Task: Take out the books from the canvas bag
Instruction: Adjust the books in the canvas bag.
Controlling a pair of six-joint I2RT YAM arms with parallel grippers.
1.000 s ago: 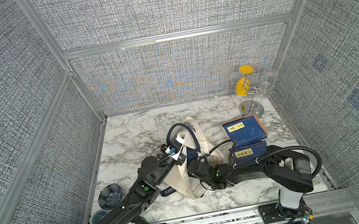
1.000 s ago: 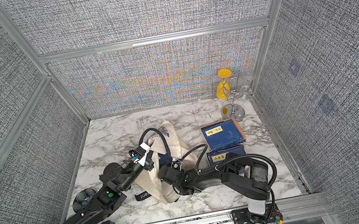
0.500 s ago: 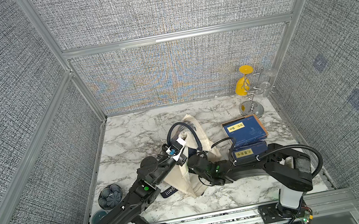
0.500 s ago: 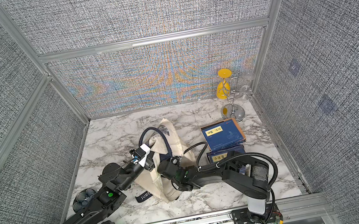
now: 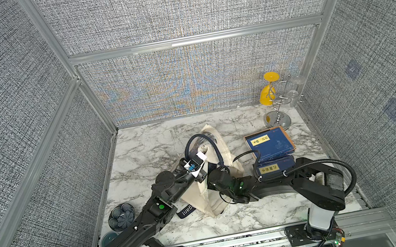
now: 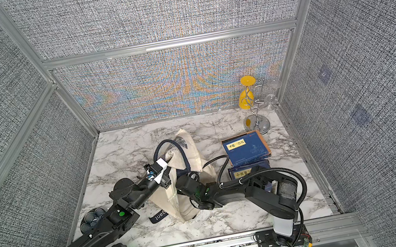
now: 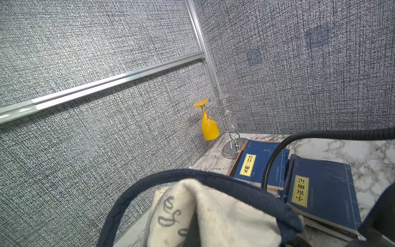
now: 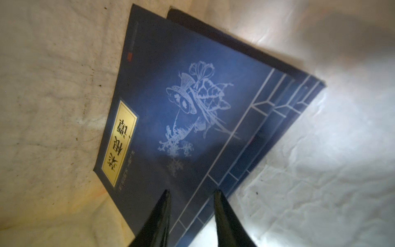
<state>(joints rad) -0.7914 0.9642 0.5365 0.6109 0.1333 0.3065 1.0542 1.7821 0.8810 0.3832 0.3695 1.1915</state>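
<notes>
Marble table [image 5: 146, 149] fills the lower middle of both top views, boxed in by grey woven panels [image 5: 171, 10]. At lower left two small dishes [image 5: 121, 216] sit by the table's edge, one dark with a flower pattern, one teal. The left arm [image 5: 140, 225] slants up and right to the left gripper [image 5: 201, 166], at about the centre. Its jaws are closed on the rim of the cream bag [image 5: 206, 199]. In the left wrist view the same rim and a navy handle [image 7: 192, 174] fill the bottom of the frame. A navy strap [image 5: 187, 210] lettered "gant" lies on the table at the bag's lower left. Just right of the bag the right arm [image 5: 271, 188] stretches in from the lower right, and its jaws are out of sight inside the bag in both top views. In the right wrist view the right gripper [image 8: 192, 192] shows at bottom centre, jaws a narrow gap apart. Its tips are over the navy books [image 8: 192, 96] that lie inside the bag, stacked with edges stepped to the right, the top one bearing a yellow label [image 8: 119, 143] at left. Right of centre in a top view two more books [image 5: 269, 144] lie out on the table, one above the other in the frame. The lower book [image 5: 281, 165] is partly behind the right arm. At upper right a wire rack [image 5: 280, 122] holds a yellow glass [image 5: 267, 95] upside down beside clear glasses [image 5: 294, 90].
</notes>
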